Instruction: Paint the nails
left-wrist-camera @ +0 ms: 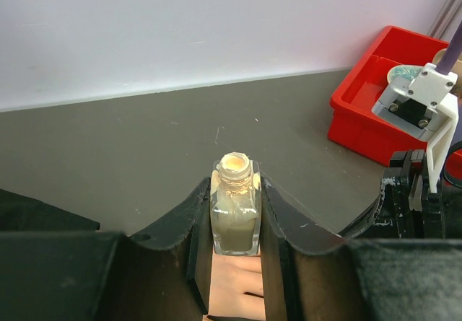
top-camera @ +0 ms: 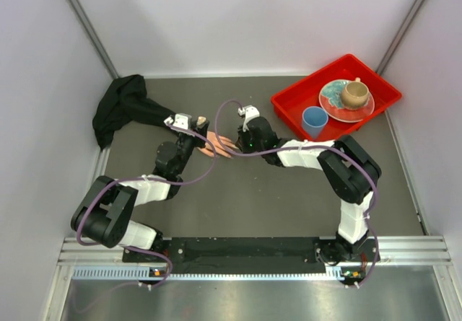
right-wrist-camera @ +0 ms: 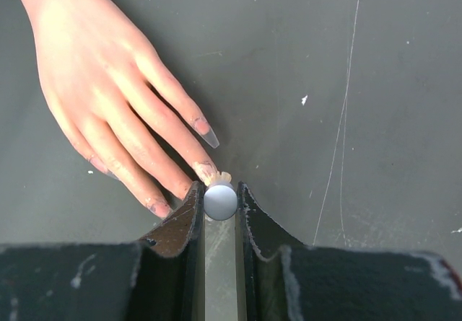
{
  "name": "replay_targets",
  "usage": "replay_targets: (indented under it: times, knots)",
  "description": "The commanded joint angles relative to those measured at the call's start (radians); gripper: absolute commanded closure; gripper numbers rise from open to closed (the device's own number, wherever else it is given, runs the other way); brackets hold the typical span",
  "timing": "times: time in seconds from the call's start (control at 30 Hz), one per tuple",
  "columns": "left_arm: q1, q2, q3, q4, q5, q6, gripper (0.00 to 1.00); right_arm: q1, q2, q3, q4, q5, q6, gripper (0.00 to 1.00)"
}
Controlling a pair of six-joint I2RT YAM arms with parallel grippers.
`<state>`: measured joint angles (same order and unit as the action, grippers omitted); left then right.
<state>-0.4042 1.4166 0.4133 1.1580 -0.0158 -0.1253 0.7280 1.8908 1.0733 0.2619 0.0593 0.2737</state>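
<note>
**Top view:** the mannequin hand is laid flat on the table, with its black sleeve trailing to the far-left corner. Its long axis runs roughly left to right and the fingertips are pointed right. The left gripper and right gripper are set over it from either side. A red tray is parked far right, well apart.

**Left wrist view:** the left gripper is clamped on a small uncapped bottle. The bottle is held upright with its neck open, just above the mannequin skin seen below the jaws.

**Right wrist view:** the right gripper is closed tight on the white brush cap. The nails are found at the finger ends, which are pointed down-right toward this gripper. The bristle tip is placed at one nail just beside the jaws.

- **Step:** this is judged to be polish being applied to a single nail. Dark smudges are seen on some of the others, but coverage cannot be told.
- **Next move:** a short, light stroke along that nail's length is called for, in line with the finger. A re-dip is then likely needed, so the bottle should be held upright and close.
</note>
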Motion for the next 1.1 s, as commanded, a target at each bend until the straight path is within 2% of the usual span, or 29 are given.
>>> replay_targets:
  times: [0.0, 0.47, 0.7, 0.8, 0.97, 1.07]
  knots:
    - [0.005, 0.002, 0.036, 0.049, 0.011, 0.001, 1.00, -0.009, -0.055, -0.007, 0.034, 0.011, 0.012, 1.00]
    - [0.005, 0.005, 0.041, 0.048, 0.045, -0.002, 1.00, -0.009, -0.101, -0.041, 0.034, 0.036, 0.001, 1.00]
    - [0.005, -0.027, 0.053, 0.010, 0.048, -0.002, 1.00, -0.010, -0.244, -0.049, -0.019, 0.069, -0.008, 1.00]
    - [0.005, -0.057, 0.077, -0.062, 0.059, 0.001, 1.00, -0.015, -0.307, -0.046, -0.102, 0.097, -0.010, 1.00]
    - [0.005, -0.119, 0.125, -0.220, 0.140, -0.040, 1.00, -0.053, -0.513, -0.049, -0.260, 0.062, 0.016, 1.00]
    - [0.005, -0.162, 0.142, -0.308, 0.293, -0.091, 1.00, -0.059, -0.643, -0.047, -0.413, 0.031, 0.013, 1.00]
